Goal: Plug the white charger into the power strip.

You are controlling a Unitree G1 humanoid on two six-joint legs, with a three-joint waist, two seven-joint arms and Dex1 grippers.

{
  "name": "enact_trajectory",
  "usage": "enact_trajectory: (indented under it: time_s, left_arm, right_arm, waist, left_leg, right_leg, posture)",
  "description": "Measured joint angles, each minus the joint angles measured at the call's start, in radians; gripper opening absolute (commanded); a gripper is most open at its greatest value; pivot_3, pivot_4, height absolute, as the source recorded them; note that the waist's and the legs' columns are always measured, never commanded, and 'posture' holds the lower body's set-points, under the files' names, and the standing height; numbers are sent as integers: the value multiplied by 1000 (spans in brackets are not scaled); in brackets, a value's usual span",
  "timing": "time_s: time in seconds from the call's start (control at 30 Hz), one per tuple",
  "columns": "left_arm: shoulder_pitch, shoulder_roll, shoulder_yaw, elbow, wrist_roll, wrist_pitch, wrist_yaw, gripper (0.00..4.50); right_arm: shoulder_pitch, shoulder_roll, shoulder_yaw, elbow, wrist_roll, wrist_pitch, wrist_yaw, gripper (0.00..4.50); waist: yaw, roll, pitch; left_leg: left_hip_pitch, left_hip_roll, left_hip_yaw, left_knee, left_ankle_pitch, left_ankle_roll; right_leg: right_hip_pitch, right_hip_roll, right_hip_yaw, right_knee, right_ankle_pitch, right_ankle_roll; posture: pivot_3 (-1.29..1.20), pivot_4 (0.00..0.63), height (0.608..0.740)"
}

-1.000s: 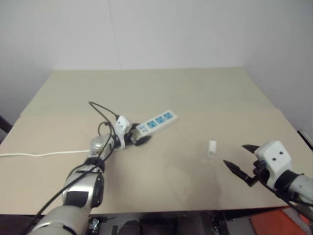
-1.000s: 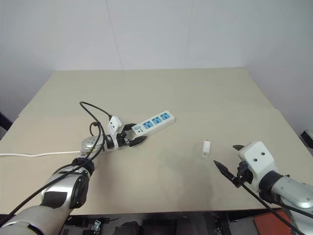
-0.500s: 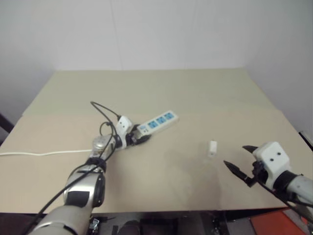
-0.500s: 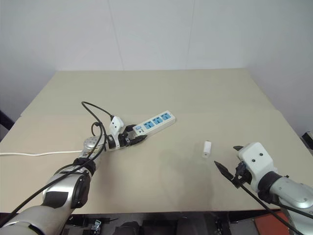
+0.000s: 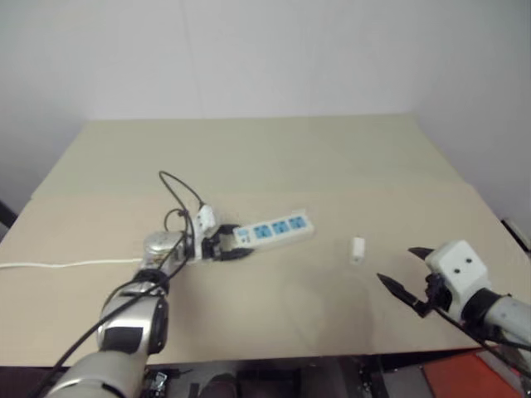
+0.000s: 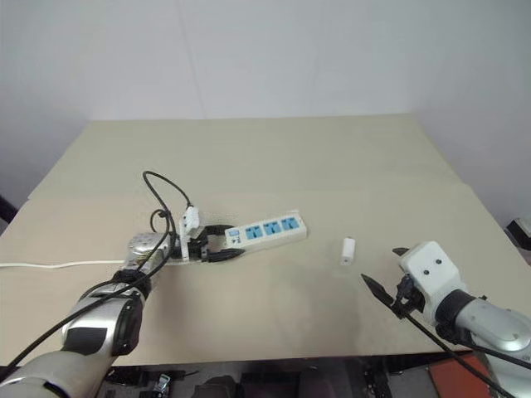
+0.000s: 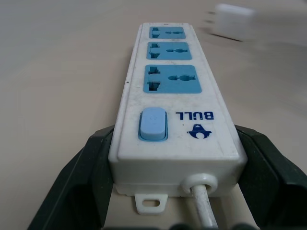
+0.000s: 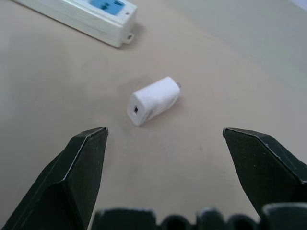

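The left gripper (image 6: 217,247) clamps the switch end of the power strip (image 6: 265,230), one black finger on each long side. The strip lies flat near the middle of the table (image 6: 274,157), blue sockets facing up. The right gripper (image 6: 383,272) hovers with fingers spread wide near the table's right edge. The white charger (image 6: 348,250) lies on its side between strip and right gripper, touching neither.

Power strip (image 7: 175,115) read "BULL" in blue, with a small logo, beside its blue switch (image 7: 153,123).
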Motion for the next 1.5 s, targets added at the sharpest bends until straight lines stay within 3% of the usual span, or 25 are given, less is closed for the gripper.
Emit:
enact_trajectory:
  time_s: [0.2,0.33,0.47,0.63,0.77,1.07,1.5]
  left_arm:
    - [66,56,-111,-120,-95,-36,-122,3267]
    - [101,78,-202,-191,-173,-35,-125,3267]
    - [134,89,-270,-251,-238,-28,-127,3267]
    - [168,93,-317,-318,-289,0,-132,3267]
    - [198,95,-329,-370,-306,14,-134,3267]
    - [235,91,-318,-422,-311,51,-135,3267]
    - [258,76,-279,-458,-308,63,-135,3267]
  right_arm:
    - [-112,-229,52,142,-76,-249,205,4500]
    - [-321,-324,225,346,-177,-633,359,4500]
    - [-618,-332,488,625,-312,-1087,527,4500]
    - [-880,-286,707,887,-406,-1434,665,4500]
    - [-1085,-220,839,1093,-520,-1662,694,4500]
    - [-1304,-100,998,1368,-733,-1914,602,4500]
    - [-1406,-24,1103,1474,-928,-1971,445,4500]
  waist:
    - [3,0,0]
    - [1,-1,0]
    - [1,0,1]
    - [3,0,1]
    - [-3,0,1]
    - [0,1,1]
    - [0,1,1]
  left_leg:
    - [1,1,0,0,0,0]
    - [1,1,1,0,0,0]
    - [0,1,2,1,0,0]
    - [-2,1,2,1,0,0]
    - [-1,1,3,1,0,0]
    - [-1,1,3,1,0,0]
    - [-1,1,3,1,0,0]
  right_leg:
    - [1,0,0,-1,0,0]
    - [1,0,0,-1,0,0]
    - [-2,0,1,-2,0,0]
    - [-4,0,1,-3,0,0]
    - [-4,0,2,-2,0,0]
    - [-5,0,2,-2,1,-1]
    - [-6,0,2,-1,1,-1]
  posture:
    - [0,150,740]
    - [0,150,740]
    - [0,150,740]
    - [0,150,740]
    - [0,150,740]
    - [0,150,740]
    - [0,150,740]
